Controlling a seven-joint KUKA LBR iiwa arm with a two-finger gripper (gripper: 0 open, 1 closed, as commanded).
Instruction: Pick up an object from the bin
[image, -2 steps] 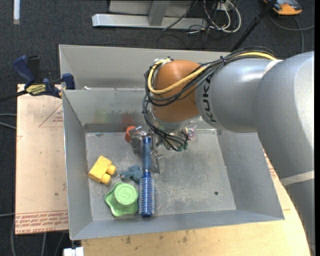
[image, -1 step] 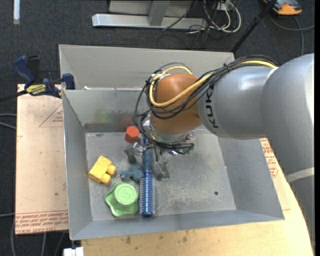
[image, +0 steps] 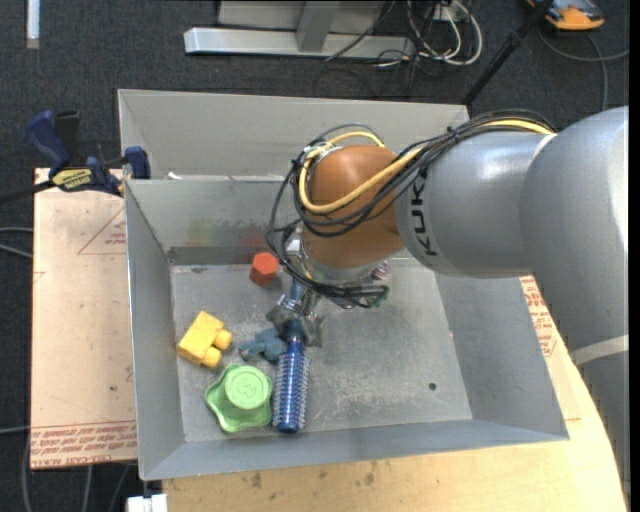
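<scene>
Hovering over the bin floor, the claw sits at the upper end of a blue ribbed roller, whose long axis runs away toward the front wall. Spread or pinching, I cannot tell. A teal scrap lies just beside the claw.

1. My arm carries the one word I can read: "KUKA".
2. That lettering is black on the grey casing, just beside my orange wrist cover.
3. It is turned on end, running along the casing's rounded end.
4. It hangs above the back of the bin, nearer the back right corner than the left.
</scene>
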